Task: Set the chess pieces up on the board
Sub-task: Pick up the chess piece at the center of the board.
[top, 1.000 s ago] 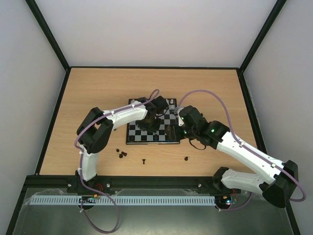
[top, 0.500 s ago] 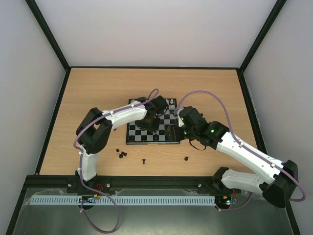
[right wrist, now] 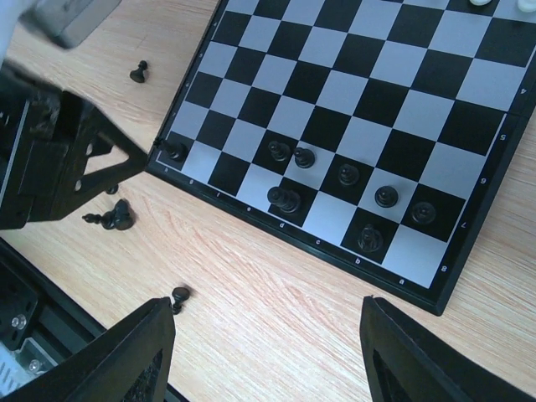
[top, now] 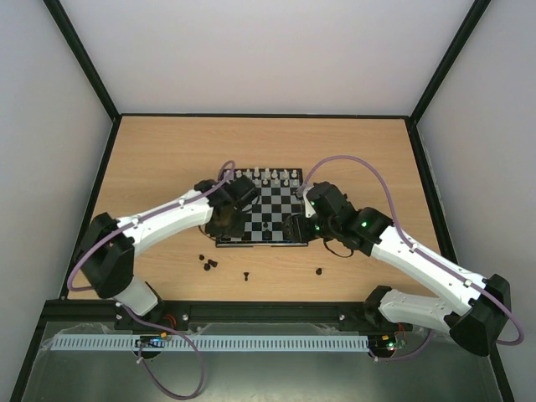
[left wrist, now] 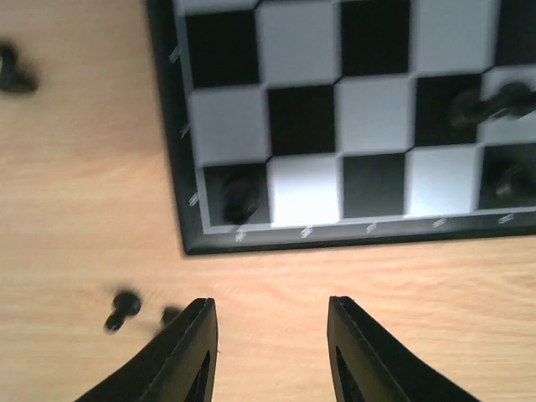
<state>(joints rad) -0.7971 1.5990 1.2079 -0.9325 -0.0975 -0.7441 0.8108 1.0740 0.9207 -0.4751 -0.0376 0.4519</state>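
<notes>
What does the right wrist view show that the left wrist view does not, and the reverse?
Only the right wrist view: white pieces at the far edge of the board, the left arm and the open right pincer. Only the left wrist view: the open, empty left pincer over bare table. Both: the black piece on the board's corner square and loose black pieces on the table.

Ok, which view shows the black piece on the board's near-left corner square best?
Right wrist: the corner piece sits sharp and unobstructed on its dark square. Left wrist has the corner piece closer but blurred. In the top external view it is too small to make out.
</notes>
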